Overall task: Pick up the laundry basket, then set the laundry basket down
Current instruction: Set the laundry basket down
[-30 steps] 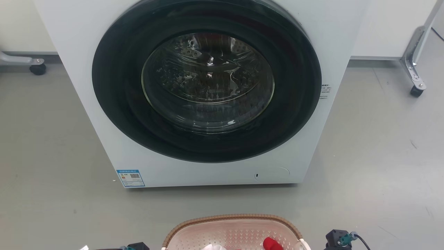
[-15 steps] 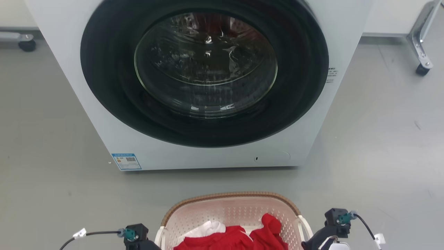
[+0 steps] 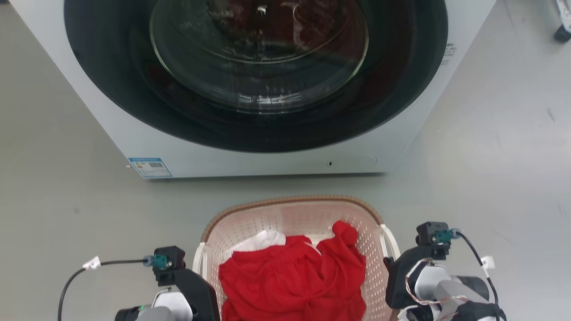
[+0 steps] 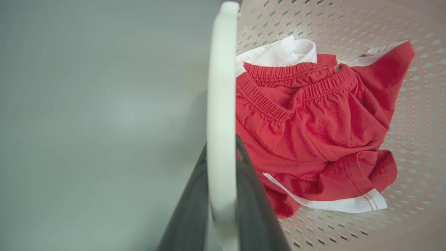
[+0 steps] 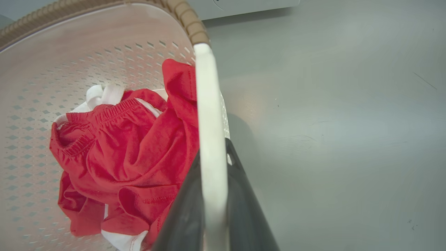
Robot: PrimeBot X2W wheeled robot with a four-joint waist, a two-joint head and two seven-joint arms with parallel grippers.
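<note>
1. Logging smooth grey floor across the head view. Spotting a white front-loading washing machine standing on it at 12 o'clock, with a round dark door and red reflecting in its glass.
2. Noting a blue label at 7 o'clock on the machine front. Noting a black caster at 2 o'clock of the frame, well apart from the machine.
3. Placing the laundry basket at 6 o'clock of the machine, near it but not touching, brown woven rim toward the door. Not managing to tell resting on the floor from hanging clear of it.
4. Finding a red garment bunched inside the basket, elastic waistband showing in both wrist views. Finding a white cloth peeking out at the garment's 11 o'clock.
5. Seeing the left gripper at 9 o'clock of the basket, dark fingers pinching the left handle from both sides with no gap showing. Recording it as clamping closed on that handle.
6. Seeing the right gripper at 3 o'clock of the basket, squeezing the right handle the same way, one finger on the garment side and one on the floor side. Recording it as clamping closed too.
7. Tracing a thin black cable curving out at 9 o'clock from the left wrist and another cable looping at 3 o'clock from the right wrist, each carrying a small white tag.
</note>
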